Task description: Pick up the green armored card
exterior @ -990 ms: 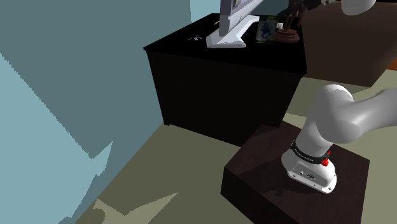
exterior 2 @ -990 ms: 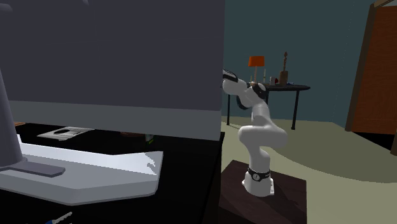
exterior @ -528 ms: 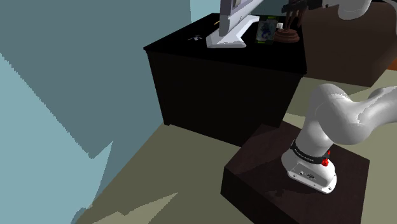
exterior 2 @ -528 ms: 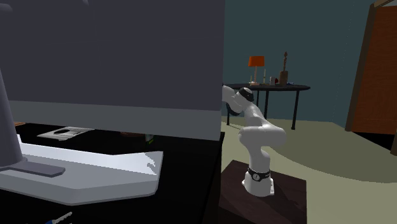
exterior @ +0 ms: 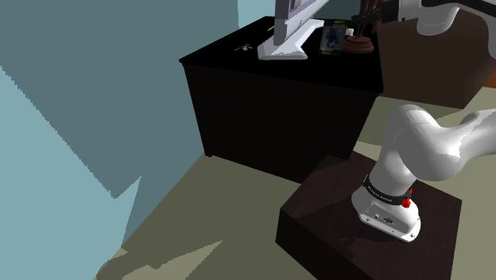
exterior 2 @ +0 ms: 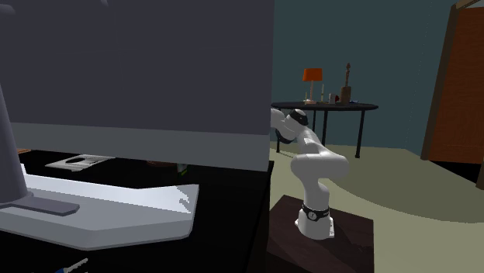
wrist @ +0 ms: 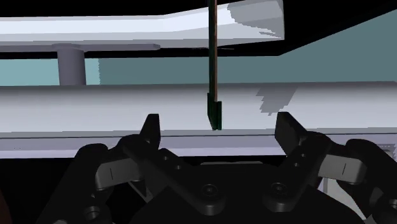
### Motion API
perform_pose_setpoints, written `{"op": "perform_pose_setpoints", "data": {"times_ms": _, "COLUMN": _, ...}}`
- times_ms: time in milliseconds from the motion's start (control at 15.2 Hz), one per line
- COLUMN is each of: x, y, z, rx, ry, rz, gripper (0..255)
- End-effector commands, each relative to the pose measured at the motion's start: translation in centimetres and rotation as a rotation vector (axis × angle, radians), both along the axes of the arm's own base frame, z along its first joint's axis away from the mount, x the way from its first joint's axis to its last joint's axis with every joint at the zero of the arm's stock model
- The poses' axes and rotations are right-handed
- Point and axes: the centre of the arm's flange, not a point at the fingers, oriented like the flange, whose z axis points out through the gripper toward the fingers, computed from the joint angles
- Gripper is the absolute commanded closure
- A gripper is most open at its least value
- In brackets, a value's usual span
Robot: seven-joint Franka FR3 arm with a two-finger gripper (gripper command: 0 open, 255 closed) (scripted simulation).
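The green card (exterior: pixel 332 37) stands on the black desk (exterior: pixel 278 75) beside the grey monitor base (exterior: pixel 282 49), leaning upright. In the wrist view the green card (wrist: pixel 214 109) shows edge-on as a thin dark green strip, ahead of the gripper and centred between its fingers. My gripper (wrist: pixel 219 130) is open, its black fingers (wrist: pixel 151 131) wide apart with nothing touching them. In the shoulder view the gripper (exterior: pixel 369 15) hovers at the desk's far right, just above a brown round object (exterior: pixel 359 44) and to the right of the card.
A large monitor (exterior 2: pixel 132 77) on a grey stand (exterior: pixel 291 24) takes up the desk's back. Small items (exterior: pixel 242 48) lie at the desk's left. A dark brown cabinet (exterior: pixel 433 56) stands right of the desk. A round table with a lamp (exterior 2: pixel 312 75) is far off.
The arm's upper links have swung lower and toward the desk. The gripper has come a little nearer the card, still open.
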Motion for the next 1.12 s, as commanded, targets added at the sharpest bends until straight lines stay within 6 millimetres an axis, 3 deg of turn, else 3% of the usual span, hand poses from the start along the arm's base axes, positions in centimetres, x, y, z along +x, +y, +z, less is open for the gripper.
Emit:
{"op": "perform_pose_setpoints", "data": {"times_ms": 0, "x": 0.0, "y": 0.0, "z": -0.3, "rx": 0.000, "ry": 0.000, "rz": 0.000, "gripper": 255}}
{"op": "perform_pose_setpoints", "data": {"times_ms": 594, "x": 0.0, "y": 0.0, "z": -0.3, "rx": 0.000, "ry": 0.000, "rz": 0.000, "gripper": 255}}
{"op": "perform_pose_setpoints", "data": {"times_ms": 1056, "x": 0.0, "y": 0.0, "z": 3.4, "rx": 0.000, "ry": 0.000, "rz": 0.000, "gripper": 255}}
